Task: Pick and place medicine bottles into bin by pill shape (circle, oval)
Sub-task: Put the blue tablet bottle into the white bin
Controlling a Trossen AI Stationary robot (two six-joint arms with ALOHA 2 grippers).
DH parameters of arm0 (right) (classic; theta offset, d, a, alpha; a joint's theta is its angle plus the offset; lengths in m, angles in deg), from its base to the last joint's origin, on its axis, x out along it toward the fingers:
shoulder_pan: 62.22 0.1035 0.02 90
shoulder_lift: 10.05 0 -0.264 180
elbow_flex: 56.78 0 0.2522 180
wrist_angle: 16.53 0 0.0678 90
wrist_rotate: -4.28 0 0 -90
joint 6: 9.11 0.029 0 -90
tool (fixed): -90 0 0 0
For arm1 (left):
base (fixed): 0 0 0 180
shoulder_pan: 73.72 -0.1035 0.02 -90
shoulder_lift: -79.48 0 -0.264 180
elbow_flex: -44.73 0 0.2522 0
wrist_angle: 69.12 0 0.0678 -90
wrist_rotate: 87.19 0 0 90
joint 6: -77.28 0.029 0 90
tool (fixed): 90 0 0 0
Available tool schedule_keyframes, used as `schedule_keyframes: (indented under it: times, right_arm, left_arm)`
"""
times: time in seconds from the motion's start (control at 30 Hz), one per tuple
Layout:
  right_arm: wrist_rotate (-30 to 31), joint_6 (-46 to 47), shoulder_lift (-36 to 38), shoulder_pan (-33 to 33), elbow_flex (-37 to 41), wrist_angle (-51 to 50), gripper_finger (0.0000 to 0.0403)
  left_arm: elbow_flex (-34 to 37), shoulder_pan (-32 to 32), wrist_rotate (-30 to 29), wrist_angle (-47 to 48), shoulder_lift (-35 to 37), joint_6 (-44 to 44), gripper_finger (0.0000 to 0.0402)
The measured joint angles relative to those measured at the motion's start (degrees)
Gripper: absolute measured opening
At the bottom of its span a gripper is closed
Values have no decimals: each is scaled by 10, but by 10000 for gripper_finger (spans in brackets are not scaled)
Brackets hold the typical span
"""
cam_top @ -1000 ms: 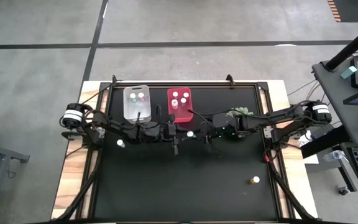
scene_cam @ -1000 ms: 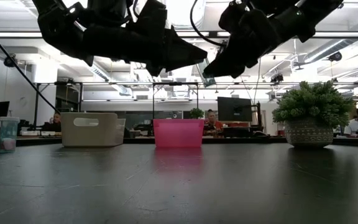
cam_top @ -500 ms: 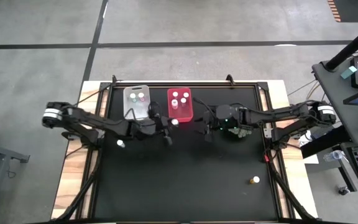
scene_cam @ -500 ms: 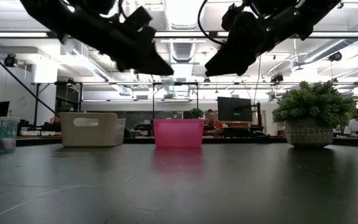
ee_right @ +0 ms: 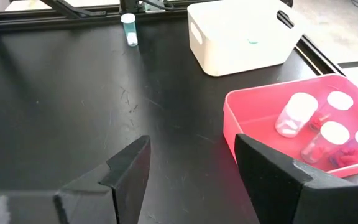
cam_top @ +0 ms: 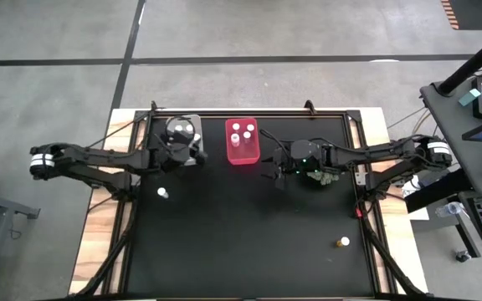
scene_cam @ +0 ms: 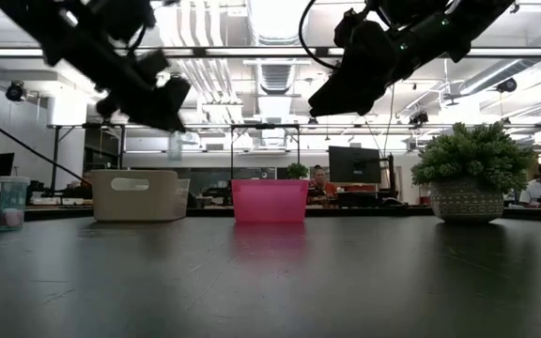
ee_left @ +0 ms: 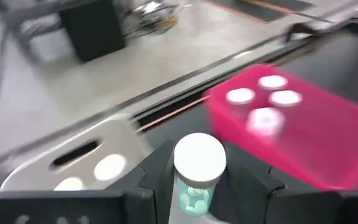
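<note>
We held the left gripper (cam_top: pixel 192 153) over the white bin (cam_top: pixel 183 125), its jaws closed partway on a white-capped medicine bottle (ee_left: pixel 197 171), ready to drop it there. Beside that bin, the red bin (cam_top: pixel 243 154) already held four bottles (ee_right: pixel 297 113). Our right gripper (cam_top: pixel 276 171), just beyond the red bin, stood wide open and empty.

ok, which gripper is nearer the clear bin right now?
Left. The left gripper is over the clear bin, holding a white-capped bottle. The right gripper, empty, is beyond the red bin.
</note>
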Motion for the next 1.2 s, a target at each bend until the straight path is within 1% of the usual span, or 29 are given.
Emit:
schedule_keyframes:
  times: [0.1, 0.23, 0.33, 0.47, 0.67, 0.83, 0.97, 1.2]
  right_arm:
    - [0, 0, 0, 0, 0, 0, 224]
    - [-1, 0, 0, 0, 1, 1, 224]
    - [-1, 0, 0, 0, 2, 3, 224]
    - [-1, 0, 0, 0, 2, 4, 224]
    - [-1, 0, 0, 0, 5, 4, 224]
    - [-1, 0, 0, 0, 6, 4, 224]
    - [-1, 0, 0, 0, 6, 4, 224]
    - [-1, 0, 0, 0, 6, 4, 224]
  left_arm:
    - [35, -43, 0, 1, 9, -35, 106]
    - [65, -91, 3, -6, 4, -58, 107]
    - [81, -123, 12, -42, -9, -59, 107]
    - [82, -151, 25, -85, -40, -60, 107]
    - [82, -160, 51, -169, -112, -61, 107]
    - [82, -160, 54, -182, -156, -83, 107]
    - [80, -160, 54, -190, -172, -92, 107]
    - [81, -160, 55, -181, -163, -90, 107]
